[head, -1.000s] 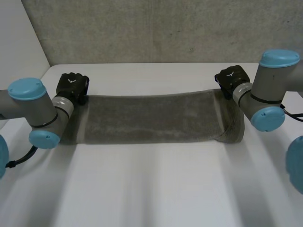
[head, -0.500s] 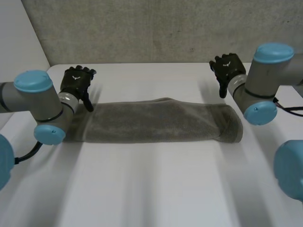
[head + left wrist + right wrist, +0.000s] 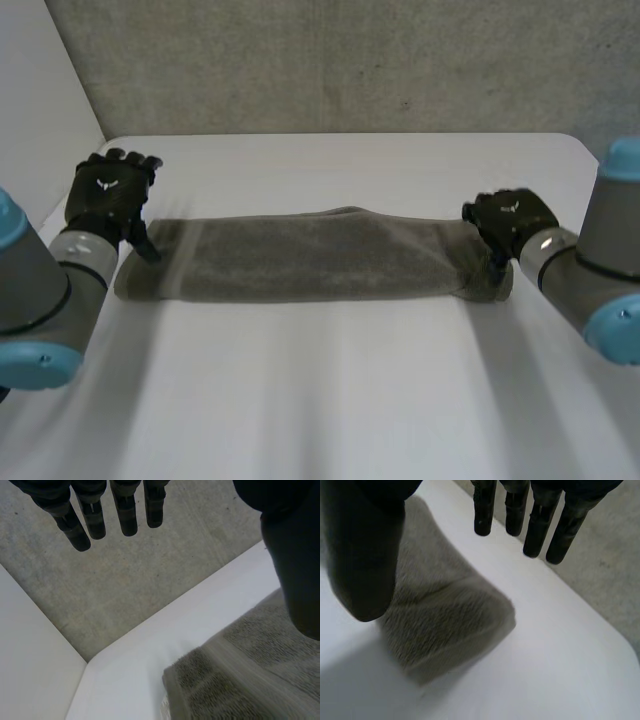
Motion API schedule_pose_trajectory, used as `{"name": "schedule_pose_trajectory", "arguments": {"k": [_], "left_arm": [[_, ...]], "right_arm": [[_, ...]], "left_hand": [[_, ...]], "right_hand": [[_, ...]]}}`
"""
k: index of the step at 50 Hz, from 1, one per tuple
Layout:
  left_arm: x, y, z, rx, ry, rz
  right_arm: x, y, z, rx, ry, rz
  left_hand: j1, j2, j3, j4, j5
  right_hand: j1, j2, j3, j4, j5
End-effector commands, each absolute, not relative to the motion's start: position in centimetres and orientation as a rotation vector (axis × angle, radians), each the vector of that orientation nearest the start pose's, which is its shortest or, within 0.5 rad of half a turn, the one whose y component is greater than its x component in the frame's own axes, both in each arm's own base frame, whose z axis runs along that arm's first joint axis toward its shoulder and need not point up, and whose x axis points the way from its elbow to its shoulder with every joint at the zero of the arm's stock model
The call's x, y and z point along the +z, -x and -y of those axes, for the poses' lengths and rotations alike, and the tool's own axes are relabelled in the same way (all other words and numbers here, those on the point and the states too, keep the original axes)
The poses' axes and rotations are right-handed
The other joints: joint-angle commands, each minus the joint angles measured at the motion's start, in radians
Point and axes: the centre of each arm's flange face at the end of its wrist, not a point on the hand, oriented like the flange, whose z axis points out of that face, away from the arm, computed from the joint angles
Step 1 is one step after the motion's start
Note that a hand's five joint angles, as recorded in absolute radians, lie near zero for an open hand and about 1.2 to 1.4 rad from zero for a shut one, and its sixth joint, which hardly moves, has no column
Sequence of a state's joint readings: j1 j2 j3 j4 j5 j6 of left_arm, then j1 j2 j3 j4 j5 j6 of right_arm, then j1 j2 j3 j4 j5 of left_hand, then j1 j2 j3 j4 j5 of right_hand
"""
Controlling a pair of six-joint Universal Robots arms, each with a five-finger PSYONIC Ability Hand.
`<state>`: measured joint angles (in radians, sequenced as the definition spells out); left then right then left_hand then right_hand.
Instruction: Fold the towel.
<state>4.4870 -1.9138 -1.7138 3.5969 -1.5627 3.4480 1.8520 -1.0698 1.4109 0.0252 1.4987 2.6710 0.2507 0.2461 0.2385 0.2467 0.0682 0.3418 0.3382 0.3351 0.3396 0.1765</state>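
The bench (image 3: 330, 400) is white, smooth and matte, and it takes up the whole lower part of the head view. Its far edge runs straight, and the far right corner is rounded. Just behind that edge stands a wall (image 3: 350, 60) of rough grey concrete, mottled and speckled with small pits and a few darker marks. At the far left corner a plain white panel (image 3: 40, 90) meets the wall in an upright seam and follows the bench's left edge toward the near side.
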Motion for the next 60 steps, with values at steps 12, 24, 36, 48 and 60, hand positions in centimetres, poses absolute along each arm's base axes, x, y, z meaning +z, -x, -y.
{"name": "schedule_pose_trajectory", "arguments": {"k": [12, 24, 36, 48, 60], "left_arm": [[16.7, 21.4, 30.3, -2.205, -0.61, -2.102], [16.5, 21.4, 30.2, -2.199, -0.613, -2.109], [16.6, 21.3, 30.2, -2.2, -0.607, -2.105], [16.7, 21.4, 30.3, -2.206, -0.607, -2.1], [16.7, 21.4, 30.2, -2.207, -0.611, -2.101]], "right_arm": [[11.1, -21.2, 35.3, -1.771, 0.83, -2.511], [12.1, -20.9, 35.9, -1.832, 0.755, -2.484], [15.7, -14.9, 39.0, -2.045, 0.737, -2.575], [20.5, -11.6, 42.2, -2.374, 1.098, -2.643], [22.1, -34.5, 32.9, -2.407, 1.438, -1.861]], "left_hand": [[-0.049, -0.044, -0.037, -0.045, -0.041], [-0.052, -0.047, -0.04, -0.048, -0.044], [-0.058, -0.053, -0.046, -0.054, -0.05], [-0.061, -0.056, -0.048, -0.057, -0.053], [-0.064, -0.059, -0.051, -0.06, -0.056]], "right_hand": [[0.313, 0.316, 0.319, 0.315, 0.304], [0.828, 0.832, 0.835, 0.83, 0.819], [1.054, 1.058, 1.061, 1.057, 1.045], [1.054, 1.058, 1.061, 1.057, 1.045], [1.054, 1.058, 1.061, 1.057, 1.045]]}}
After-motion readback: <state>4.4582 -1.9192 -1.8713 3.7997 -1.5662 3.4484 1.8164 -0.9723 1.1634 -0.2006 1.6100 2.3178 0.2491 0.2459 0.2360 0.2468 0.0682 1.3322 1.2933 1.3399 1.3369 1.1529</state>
